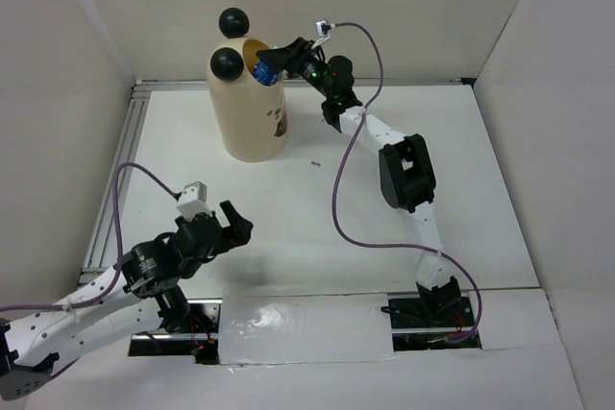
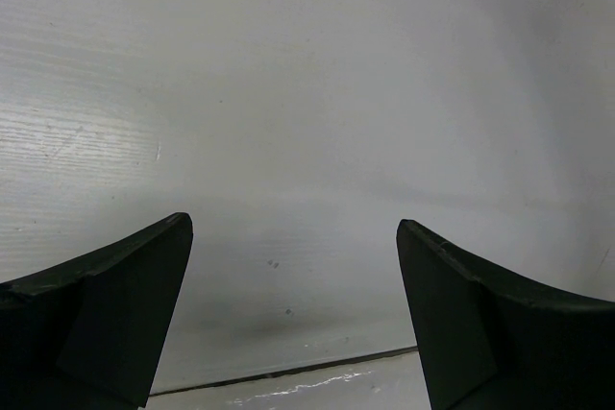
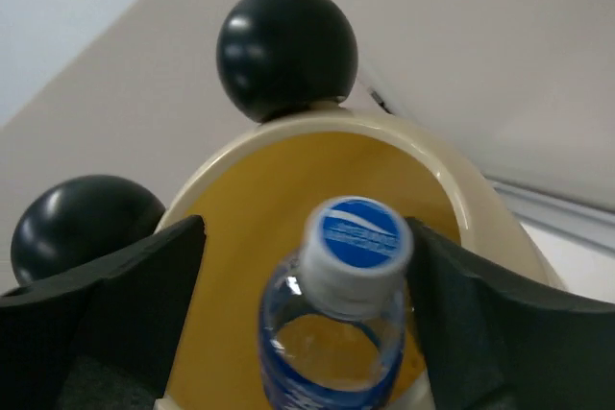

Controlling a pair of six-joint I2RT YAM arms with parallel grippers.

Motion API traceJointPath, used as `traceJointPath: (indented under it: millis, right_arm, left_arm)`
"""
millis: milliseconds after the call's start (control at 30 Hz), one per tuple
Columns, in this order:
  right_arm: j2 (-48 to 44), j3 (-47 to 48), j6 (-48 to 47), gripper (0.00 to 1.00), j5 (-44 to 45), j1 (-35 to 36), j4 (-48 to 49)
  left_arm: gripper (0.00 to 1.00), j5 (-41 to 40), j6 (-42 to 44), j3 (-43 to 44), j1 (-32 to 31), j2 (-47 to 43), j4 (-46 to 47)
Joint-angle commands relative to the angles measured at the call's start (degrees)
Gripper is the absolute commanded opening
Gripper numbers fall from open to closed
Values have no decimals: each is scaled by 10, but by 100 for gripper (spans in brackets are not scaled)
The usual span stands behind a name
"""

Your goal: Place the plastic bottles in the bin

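White bench (image 1: 288, 208) is showing beneath the left fingers (image 2: 106, 304), which are standing wide open. The right fingers (image 3: 115, 295) are standing apart around 1 blue-capped bottle (image 3: 357, 235), a gap showing beside it, over the bin (image 3: 461, 180) mouth.

bottle (image 3: 332, 333) base cut off, bin (image 1: 252, 112) print unreadable

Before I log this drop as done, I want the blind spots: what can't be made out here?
- Bin contents: top view, right pincer overhangs the mouth; right wrist view, the bottle blocks it.
- Bottle's base: cut off by right wrist view's bottom edge.
- Bin's side print: too small, top view.
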Motion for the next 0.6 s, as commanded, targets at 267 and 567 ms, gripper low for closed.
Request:
traceJointPath:
  millis: [267, 567]
  right_arm:
    - [-124, -21, -161, 100, -32, 27, -15]
    - [-163, 115, -397, 100, 101, 27, -325]
  left_arm:
    - [100, -7, 1, -5, -2, -28, 39]
    - [100, -7, 30, -11, -2, -40, 71]
